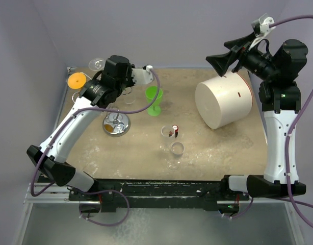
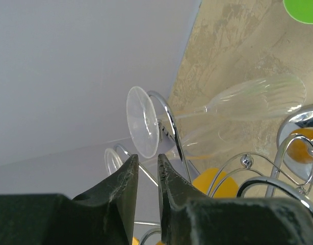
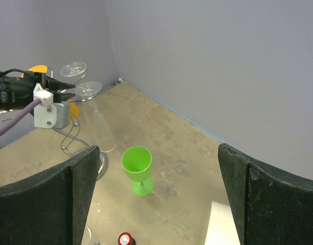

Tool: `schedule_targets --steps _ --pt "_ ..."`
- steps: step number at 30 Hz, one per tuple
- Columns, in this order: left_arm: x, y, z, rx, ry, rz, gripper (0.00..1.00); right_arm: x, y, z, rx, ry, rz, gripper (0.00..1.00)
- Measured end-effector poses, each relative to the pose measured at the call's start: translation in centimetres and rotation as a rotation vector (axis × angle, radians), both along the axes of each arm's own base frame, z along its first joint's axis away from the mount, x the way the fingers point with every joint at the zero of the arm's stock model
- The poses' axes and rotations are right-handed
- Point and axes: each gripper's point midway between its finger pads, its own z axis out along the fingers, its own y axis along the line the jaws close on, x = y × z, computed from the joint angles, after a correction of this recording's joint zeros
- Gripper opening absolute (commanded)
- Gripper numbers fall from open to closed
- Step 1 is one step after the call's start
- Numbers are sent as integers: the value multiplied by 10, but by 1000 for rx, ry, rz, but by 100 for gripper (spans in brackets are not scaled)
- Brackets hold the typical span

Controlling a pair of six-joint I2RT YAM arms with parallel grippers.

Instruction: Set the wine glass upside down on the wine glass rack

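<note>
A clear wine glass hangs upside down from a curled wire arm (image 2: 169, 122) of the silver wine glass rack (image 1: 116, 124). Its round foot (image 2: 142, 122) is uppermost and its bowl (image 2: 258, 97) points down. My left gripper (image 2: 148, 163) sits just below that foot. Its jaws stand a narrow gap apart with nothing between them. In the right wrist view its fingertips (image 3: 64, 86) are beside the hanging glass (image 3: 98, 127). My right gripper (image 3: 157, 148) is raised high at the right, wide open and empty.
An orange glass (image 1: 76, 80) and another clear foot (image 1: 96, 64) also hang on the rack. On the table are a green wine glass (image 1: 154, 100), two clear glasses (image 1: 176, 150), a small red-capped item (image 3: 125, 239) and a big white cylinder (image 1: 223, 102). The back wall is close behind the rack.
</note>
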Motion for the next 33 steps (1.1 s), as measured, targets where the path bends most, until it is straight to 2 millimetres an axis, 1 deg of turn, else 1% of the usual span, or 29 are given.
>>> schedule_targets --steps 5,12,16,22,25,27,29,32,33 --pt "-7 4 7 -9 -15 0 30 1 -1 -2 -9 -1 -4 100" --pt "-10 6 5 -9 -10 -4 34 9 -6 -10 -34 11 -32 100" --pt "-13 6 3 -5 5 -11 40 15 -9 -20 -57 32 -51 100" --pt "-22 8 4 -10 24 -30 42 25 -11 -42 -100 80 -46 99" --pt "-26 9 5 -25 28 -34 42 29 -10 -56 -127 115 -25 96" --pt "-30 9 6 -37 34 -40 43 28 -5 -68 -157 143 10 95" --pt "-33 8 7 -51 43 -47 45 25 4 -81 -204 161 57 96" --pt "-38 7 13 -88 47 -57 49 11 30 -103 -296 178 149 97" --pt "-40 7 17 -108 47 -60 52 3 44 -112 -334 175 194 98"
